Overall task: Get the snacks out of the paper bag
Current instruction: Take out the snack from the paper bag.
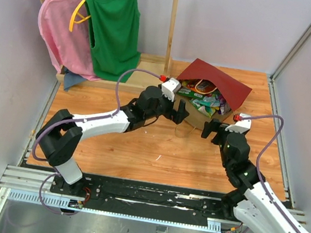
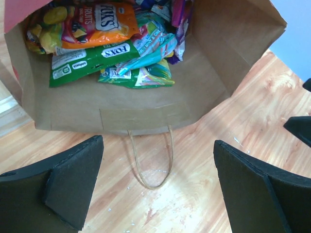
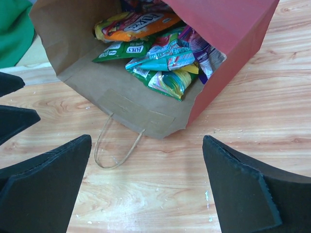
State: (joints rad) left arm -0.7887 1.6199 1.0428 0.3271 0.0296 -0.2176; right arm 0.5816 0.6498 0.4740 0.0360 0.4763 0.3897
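The paper bag [image 1: 225, 84], red outside and kraft brown inside, lies on its side on the wooden table with its mouth toward me. The snacks [image 1: 204, 102] lie inside it: an orange packet [image 2: 102, 22], a green packet [image 2: 87, 60], teal packets [image 2: 146, 48] and a purple one [image 3: 200, 48]. No large blue chip bag shows clearly. A loop handle [image 2: 150, 165] lies flat on the table before the mouth. My left gripper [image 2: 158, 155] is open and empty, just in front of the mouth. My right gripper [image 3: 146, 155] is open and empty, near the bag's right front corner [image 3: 194, 116].
A pink shirt [image 1: 64, 22] and a green tank top [image 1: 116, 24] hang on a wooden rack [image 1: 171, 26] at the back left. The two grippers are close together: the left fingers [image 3: 14, 116] show in the right wrist view. Walls enclose the table.
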